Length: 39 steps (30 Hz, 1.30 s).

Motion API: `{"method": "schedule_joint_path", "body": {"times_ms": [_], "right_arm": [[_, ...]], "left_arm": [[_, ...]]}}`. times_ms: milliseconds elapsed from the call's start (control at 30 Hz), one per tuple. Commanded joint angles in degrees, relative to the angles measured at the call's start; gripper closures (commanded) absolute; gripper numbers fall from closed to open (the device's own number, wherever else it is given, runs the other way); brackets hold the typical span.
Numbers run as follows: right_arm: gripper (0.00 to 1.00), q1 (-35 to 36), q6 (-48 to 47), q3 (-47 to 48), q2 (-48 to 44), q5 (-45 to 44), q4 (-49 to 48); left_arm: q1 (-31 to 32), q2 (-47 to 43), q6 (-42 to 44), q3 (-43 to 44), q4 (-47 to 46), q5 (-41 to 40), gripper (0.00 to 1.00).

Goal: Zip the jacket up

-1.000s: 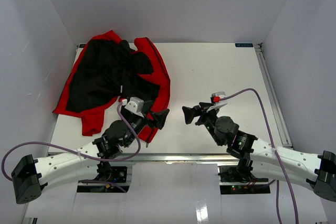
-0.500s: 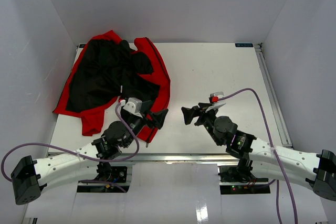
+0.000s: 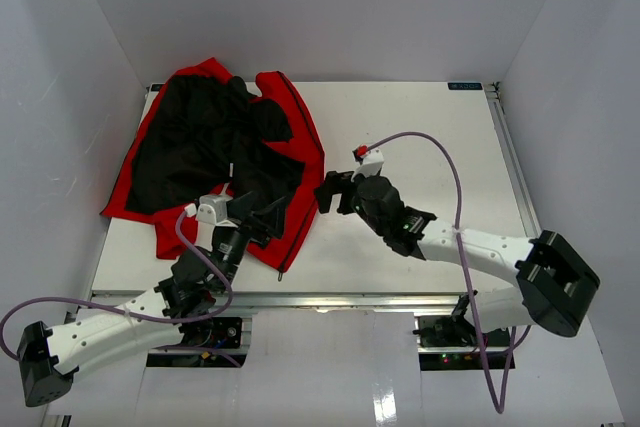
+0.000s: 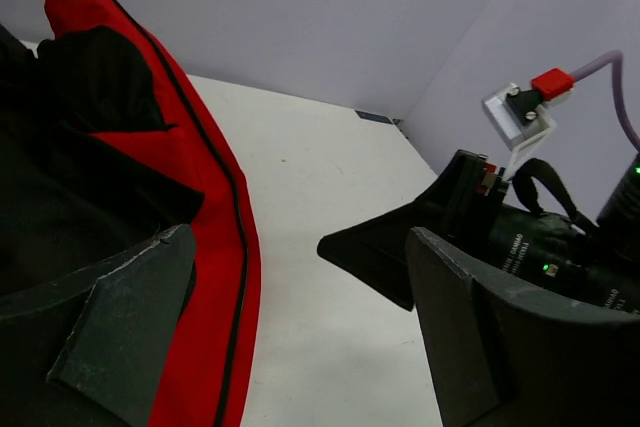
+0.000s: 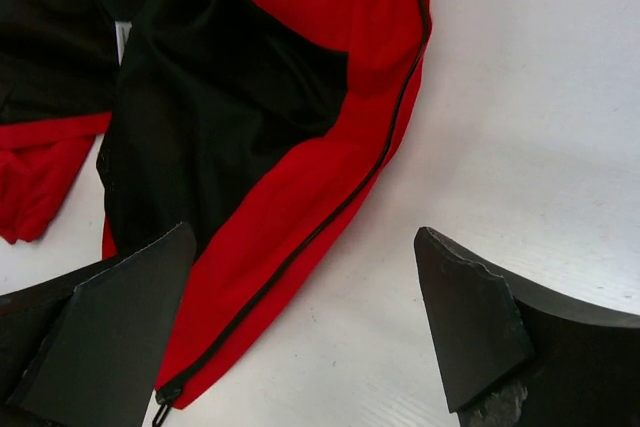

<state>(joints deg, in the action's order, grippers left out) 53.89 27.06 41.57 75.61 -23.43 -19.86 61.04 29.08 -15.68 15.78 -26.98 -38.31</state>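
Pale grey walls close in a flat white counter (image 3: 420, 147), seen from above. A large bright red fabric jacket (image 3: 210, 142) with black lining lies open and crumpled on the counter's far left part, lining upward, with one red front edge running down toward the near side. The black two-finger left tool (image 3: 272, 217) hangs over the near end of that red edge, jaws spread wide and gripping nothing. The black right tool (image 3: 328, 194) reaches in from the right, just beside the same edge, likewise released and empty. In the left wrist view, two dark fingers (image 4: 120, 337) stand far apart at the bottom corners. Between them runs the red edge with its dark zipper (image 4: 236, 217), black lining to its left and white counter to its right. The right tool pokes in from the right, with bare counter showing between it and the fabric. In the right wrist view, that tool's dark fingers (image 5: 110, 337) stand equally wide. Below them the red edge and zipper slant from upper right to lower left, ending in a small dark pull (image 5: 160, 405) on the counter. Black lining fills the upper left.
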Motion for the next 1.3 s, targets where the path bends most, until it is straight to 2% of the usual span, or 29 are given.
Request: {"method": "schedule_joint_path", "body": {"times_ms": [0, 100, 300, 433, 500, 600, 733, 767, 800, 933, 1033, 1100, 1167, 1267], "right_arm": [[0.01, -2.1, 6.4, 2.4, 7.5, 7.1, -3.5], [0.08, -2.9, 8.3, 3.1, 13.0, 8.3, -5.6], [0.14, -3.0, 10.3, 5.4, 21.1, 10.9, -7.1], [0.19, -3.0, 13.4, 4.0, 24.7, 14.9, -12.5], [0.25, -2.9, 14.2, 4.5, 27.0, 16.6, -13.0], [0.39, -3.1, 14.5, 4.0, 28.4, 16.8, -14.7], [0.71, -5.5, 14.1, 1.3, 26.4, 16.6, -15.2], [0.86, -6.2, 14.0, 0.6, 25.8, 17.1, -15.4], [0.92, -7.2, 13.9, -0.3, 24.7, 17.6, -15.6], [0.92, -13.2, 11.9, -6.0, 15.5, 18.3, -13.9], [0.92, -20.6, 9.3, -7.7, 3.2, 15.6, -5.2], [0.92, -23.5, 6.2, -7.1, -5.9, 8.3, 5.7], [0.92, -27.2, 5.0, -7.1, -12.7, -0.1, 12.5], [0.92, -35.8, 2.9, -9.5, -22.9, 1.9, 14.9]], "left_arm": [[0.3, 0.5, -2.4, 1.6, 3.8, -4.4, 0.04], [0.3, 0.2, -2.6, 1.4, 3.6, -4.1, 0.04], [0.3, 0.3, -2.7, 1.2, 3.4, -4.5, 0.04], [0.3, 1.4, -2.6, 1.4, 3.3, -4.8, 0.04], [0.3, 1.9, -2.6, 1.4, 3.3, -5.0, 0.04], [0.3, 2.5, -2.5, 1.4, 3.2, -5.7, 0.04], [0.3, 3.1, -2.3, 1.4, 2.7, -5.9, 0.04], [0.3, 3.3, -2.1, 1.3, 2.5, -5.9, 0.04], [0.3, 3.5, -2.0, 1.3, 2.5, -5.9, 0.04], [0.3, 4.1, -1.3, 1.2, 1.8, -5.4, 0.04], [0.3, 4.9, -0.3, 0.7, 0.0, -3.6, 0.05], [0.3, 6.1, 0.3, 1.0, -0.5, -2.3, 0.05], [0.2, 8.3, 0.6, 2.1, -0.3, -1.5, 0.05], [0.2, 11.1, 0.2, 3.4, 0.9, -1.2, 0.05]]}}
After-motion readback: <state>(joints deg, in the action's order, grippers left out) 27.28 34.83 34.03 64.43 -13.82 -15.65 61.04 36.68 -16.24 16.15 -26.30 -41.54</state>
